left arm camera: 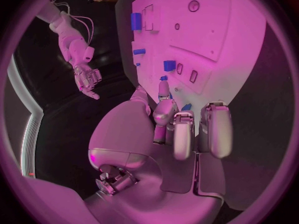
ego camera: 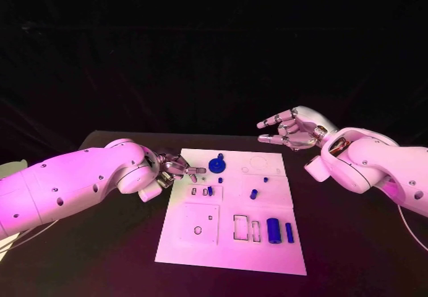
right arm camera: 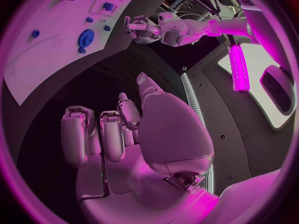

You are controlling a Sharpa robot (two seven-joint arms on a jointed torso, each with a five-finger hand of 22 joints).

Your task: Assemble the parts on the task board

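Observation:
The white task board (ego camera: 232,253) lies mid-table. On it are a blue gear (ego camera: 218,165) at the far end, several small blue pegs, and two blue cylinders (ego camera: 273,230) near the front right. My left hand (ego camera: 174,168) sits at the board's far left edge with its fingers curled. Its fingertips hold nothing; the small blue parts seen past the fingertips in the left wrist view (left arm camera: 163,78) lie on the board. My right hand (ego camera: 292,130) hovers beyond the board's far right corner with its fingers apart, holding nothing. In the right wrist view the gear (right arm camera: 86,36) lies well away from this hand (right arm camera: 124,129).
The black table (ego camera: 357,235) runs around the board on all sides. Rectangular slots (ego camera: 240,227) and a round hole (ego camera: 198,230) mark the board's near half. A small blue block (left arm camera: 169,64) stands by two slots close to my left fingertips.

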